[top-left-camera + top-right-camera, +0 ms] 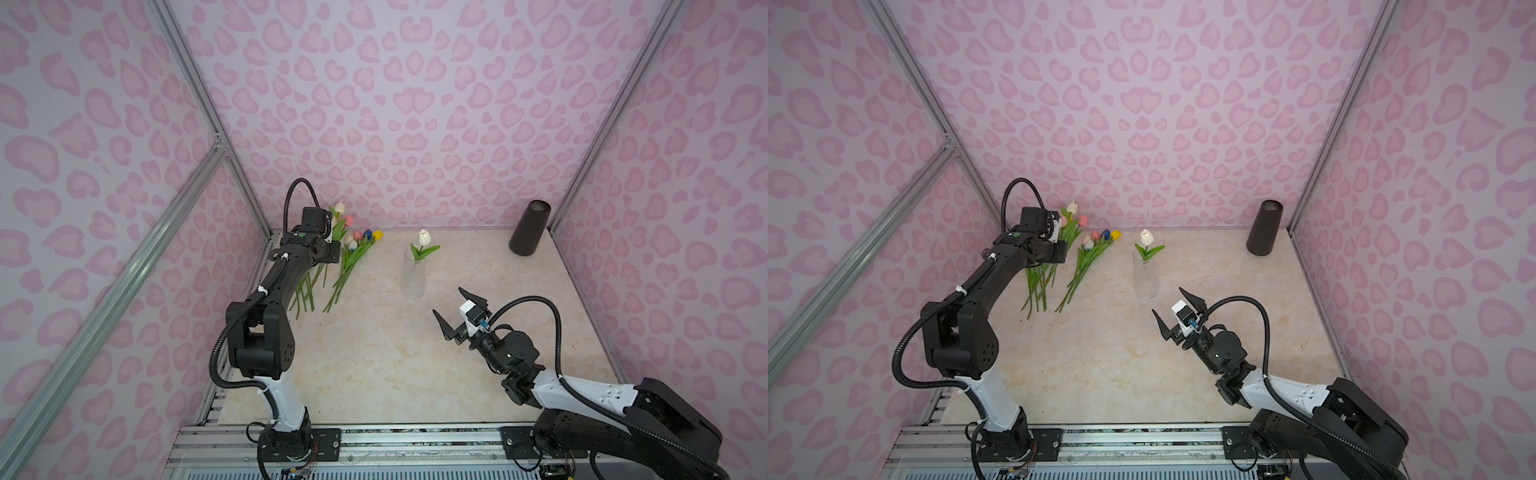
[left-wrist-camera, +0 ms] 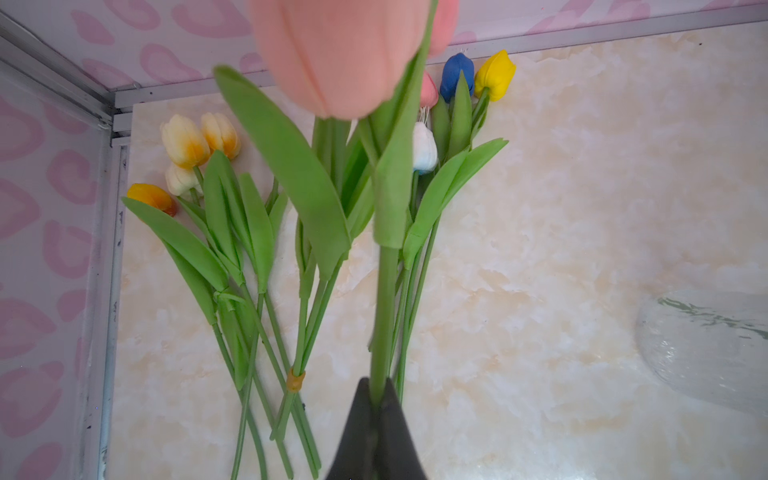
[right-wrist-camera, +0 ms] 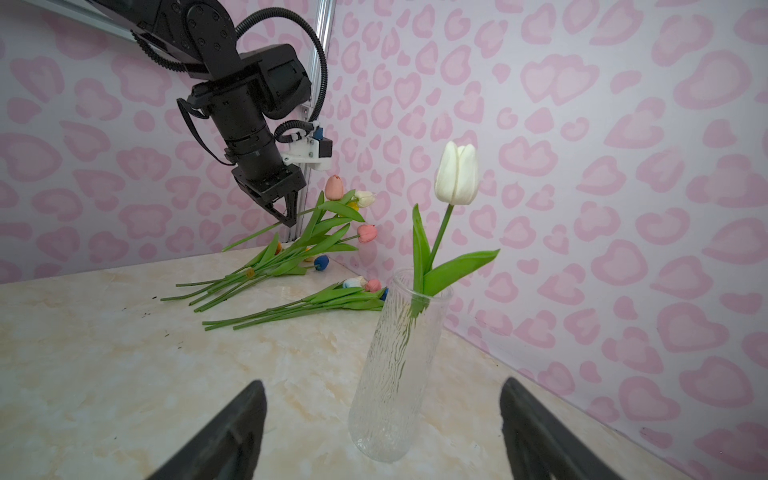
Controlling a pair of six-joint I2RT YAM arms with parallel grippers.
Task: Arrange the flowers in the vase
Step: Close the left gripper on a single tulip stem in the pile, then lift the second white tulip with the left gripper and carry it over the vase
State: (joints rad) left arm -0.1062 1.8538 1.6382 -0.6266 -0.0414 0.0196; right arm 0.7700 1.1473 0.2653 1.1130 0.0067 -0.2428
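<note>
Pinched shut, my left pincer (image 3: 286,218) has a pink tulip (image 2: 340,54) by its bare lower stem and holds it above the table (image 1: 374,365) at the far left corner. My right pincer (image 1: 446,300) hangs spread wide and empty, just near and right of the vase (image 1: 413,278).

Two loose bunches of flowers (image 1: 353,266) lie on the table at far left. Their heads point toward the far wall and their cut ends fan toward the near edge. The vase, clear ribbed glass, stands mid-table to their right, with one white tulip (image 1: 424,237) already in it, head up.

My tulip runs long from near to far, with the cut end low on the near side and the head raised toward the far wall. I judge it light and springy, with a soft head and floppy leaves, so the bare stem below the leaves is the place to hold it. It must swing cut end down before it can enter the narrow mouth. The glass looks light enough to tip if nudged.
</note>
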